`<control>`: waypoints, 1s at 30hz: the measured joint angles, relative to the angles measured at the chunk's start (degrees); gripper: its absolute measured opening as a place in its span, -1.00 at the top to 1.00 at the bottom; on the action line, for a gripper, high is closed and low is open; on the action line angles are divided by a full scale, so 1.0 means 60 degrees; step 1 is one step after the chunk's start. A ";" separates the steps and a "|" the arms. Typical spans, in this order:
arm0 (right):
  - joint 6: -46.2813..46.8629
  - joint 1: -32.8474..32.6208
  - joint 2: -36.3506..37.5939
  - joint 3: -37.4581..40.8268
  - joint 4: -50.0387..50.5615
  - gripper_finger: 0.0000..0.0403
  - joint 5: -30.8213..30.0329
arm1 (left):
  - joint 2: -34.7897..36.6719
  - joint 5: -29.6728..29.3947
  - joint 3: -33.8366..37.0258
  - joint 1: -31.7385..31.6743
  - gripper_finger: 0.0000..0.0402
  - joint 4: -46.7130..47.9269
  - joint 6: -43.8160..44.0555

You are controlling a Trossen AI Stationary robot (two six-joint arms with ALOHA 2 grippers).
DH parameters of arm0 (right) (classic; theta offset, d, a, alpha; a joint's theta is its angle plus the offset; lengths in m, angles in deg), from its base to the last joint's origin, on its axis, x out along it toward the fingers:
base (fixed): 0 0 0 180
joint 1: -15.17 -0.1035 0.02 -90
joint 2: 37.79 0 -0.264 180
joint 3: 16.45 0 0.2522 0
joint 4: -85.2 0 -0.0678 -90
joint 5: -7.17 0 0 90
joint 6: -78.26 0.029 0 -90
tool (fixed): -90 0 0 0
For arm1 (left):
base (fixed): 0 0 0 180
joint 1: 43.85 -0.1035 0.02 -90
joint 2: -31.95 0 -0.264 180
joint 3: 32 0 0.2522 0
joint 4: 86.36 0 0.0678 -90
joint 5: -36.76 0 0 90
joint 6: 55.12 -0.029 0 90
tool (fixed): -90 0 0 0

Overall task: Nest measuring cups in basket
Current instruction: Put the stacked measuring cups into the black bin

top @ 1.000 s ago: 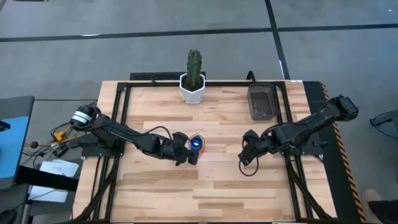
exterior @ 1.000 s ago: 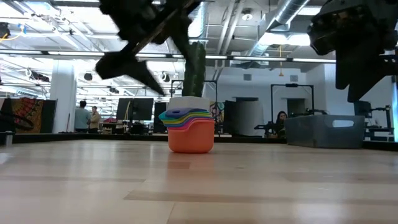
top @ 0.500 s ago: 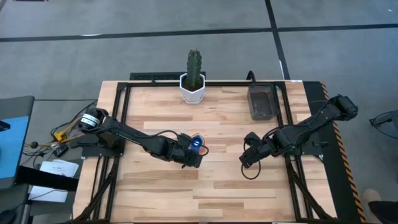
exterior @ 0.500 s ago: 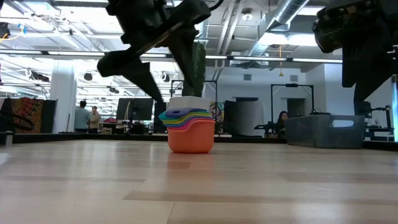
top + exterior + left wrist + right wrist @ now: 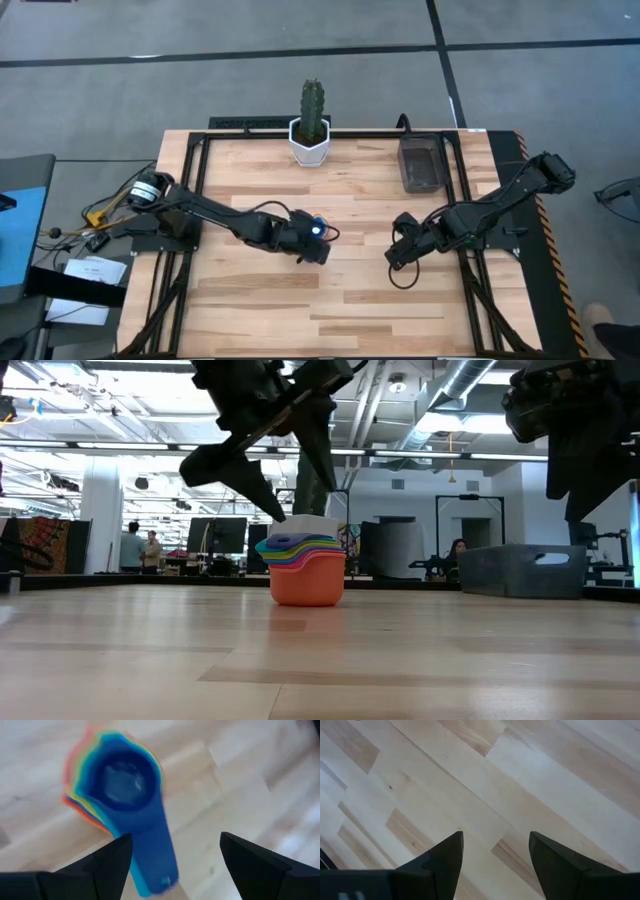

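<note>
The measuring cups point(image 5: 304, 568) stand nested in one stack in the middle of the table. The orange one is at the bottom on the wood and a blue one point(image 5: 122, 775) is on top. Their handles point(image 5: 155, 855) lie one over another. My left gripper point(image 5: 305, 505) hangs open just above the stack, slanting down, with one finger on either side of the handles point(image 5: 175, 850), touching nothing. My right gripper point(image 5: 397, 255) hovers open over bare wood at the right point(image 5: 495, 850). The basket point(image 5: 422, 163) sits at the far right.
A white pot with a cactus point(image 5: 311, 138) stands at the table's far edge, behind the stack. Bare wood lies between the stack and the basket. A dark frame point(image 5: 190, 190) runs along the table's sides. People and desks show in the room beyond.
My left gripper has moved toward the table's right edge and now hangs over the stack of cups, still open. The cups have not moved.
</note>
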 joint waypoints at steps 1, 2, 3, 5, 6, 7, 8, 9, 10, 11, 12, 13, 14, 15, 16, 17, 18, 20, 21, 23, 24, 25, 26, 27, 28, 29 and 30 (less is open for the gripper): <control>-0.0032 0.0045 -0.0002 0.0000 -0.0011 -0.24 0.0002 | 0.0000 0.0388 0.0000 -0.0064 -0.44 -0.0050 -0.0248; -0.0215 0.0106 -0.0004 0.0000 -0.0048 -0.24 0.0004 | 0.0000 0.0691 0.0000 -0.0129 -0.44 -0.0070 -0.0508; -0.0483 0.0160 -0.0004 0.0000 -0.0136 -0.24 -0.0001 | 0.0001 0.0889 0.0000 -0.0179 -0.44 -0.0037 -0.0636; -0.0925 0.0260 -0.0007 0.0000 -0.0466 -0.24 -0.0069 | 0.0074 0.0975 0.0004 -0.0214 -0.44 0.0197 -0.0533; -0.1047 0.0295 -0.0007 0.0000 -0.0651 -0.24 -0.0167 | 0.0152 0.0952 0.0007 -0.0214 -0.44 0.0390 -0.0432; -0.1097 0.0353 -0.0020 0.0000 -0.0818 -0.24 -0.0255 | 0.0237 0.0907 0.0007 -0.0216 -0.44 0.0502 -0.0323; -0.1126 0.0447 -0.0048 -0.0004 -0.1013 -0.23 -0.0284 | 0.0334 0.0824 0.0007 -0.0221 -0.44 0.0615 -0.0199; -0.1129 0.0538 -0.0061 -0.0001 -0.1117 -0.22 -0.0254 | 0.0434 0.0701 0.0007 -0.0219 -0.44 0.0832 -0.0113; -0.1166 0.0617 -0.0064 -0.0002 -0.1142 -0.22 -0.0233 | 0.0539 0.0569 0.0007 -0.0214 -0.44 0.1090 -0.0047; -0.1252 0.0665 -0.0100 -0.0004 -0.1188 -0.22 -0.0225 | 0.0651 0.0451 0.0007 -0.0196 -0.44 0.1301 0.0029; -0.1345 0.0717 -0.0132 -0.0004 -0.1245 -0.22 -0.0222 | 0.0766 0.0354 0.0007 -0.0183 -0.44 0.1473 0.0127; -0.1406 0.0765 -0.0142 -0.0004 -0.1210 -0.22 -0.0247 | 0.0904 0.0249 0.0007 -0.0168 -0.44 0.1692 0.0184; -0.1443 0.0809 -0.0135 -0.0004 -0.1174 -0.22 -0.0250 | 0.1030 0.0113 0.0007 -0.0136 -0.44 0.1918 0.0242; -0.1478 0.0833 -0.0131 -0.0004 -0.1202 -0.22 -0.0249 | 0.1129 -0.0041 0.0007 -0.0115 -0.44 0.2086 0.0308; -0.1508 0.0877 -0.0131 -0.0004 -0.1224 -0.22 -0.0250 | 0.1217 -0.0139 0.0007 -0.0075 -0.44 0.2239 0.0371; -0.1587 0.0921 -0.0125 -0.0004 -0.1218 -0.22 -0.0277 | 0.1282 -0.0220 0.0007 -0.0057 -0.44 0.2386 0.0394; -0.1689 0.0962 -0.0088 -0.0004 -0.1217 -0.22 -0.0294 | 0.1352 -0.0255 0.0007 -0.0054 -0.44 0.2538 0.0395; -0.1874 0.1051 0.0001 -0.0005 -0.1238 -0.22 -0.0331 | 0.1447 -0.0267 0.0007 -0.0029 -0.44 0.2775 0.0397; -0.1969 0.1104 0.0000 -0.0039 -0.1231 -0.22 -0.0341 | 0.1462 -0.0262 0.0007 -0.0031 -0.44 0.2863 0.0396; -0.2258 0.1197 0.0077 -0.0188 -0.0935 -0.22 -0.0337 | 0.1464 -0.0201 0.0007 -0.0031 -0.44 0.3004 0.0396; -0.2399 0.1216 0.0112 -0.0342 -0.0810 -0.22 -0.0352 | 0.1481 -0.0155 0.0007 -0.0031 -0.44 0.3025 0.0411; -0.2502 0.1248 0.0117 -0.0523 -0.0792 -0.22 -0.0407 | 0.1489 -0.0103 0.0007 -0.0031 -0.43 0.2987 0.0424; -0.2619 0.1252 0.0109 -0.0711 -0.0608 -0.22 -0.0507 | 0.1488 -0.0074 -0.0011 -0.0034 -0.43 0.2964 0.0425; -0.2752 0.1252 0.0122 -0.0906 -0.0298 -0.22 -0.0594 | 0.1486 -0.0052 -0.0067 -0.0031 -0.42 0.3020 0.0426; -0.2864 0.1252 0.0145 -0.1128 0.0106 -0.22 -0.0705 | 0.1484 -0.0049 -0.0151 -0.0031 -0.40 0.3078 0.0404; -0.2954 0.1252 0.0164 -0.1367 0.0372 -0.22 -0.0792 | 0.1450 -0.0049 -0.0281 -0.0031 -0.38 0.3081 0.0324; -0.3022 0.1252 0.0164 -0.1603 0.0556 -0.22 -0.0875 | 0.1417 -0.0057 -0.0434 -0.0035 -0.36 0.3066 0.0225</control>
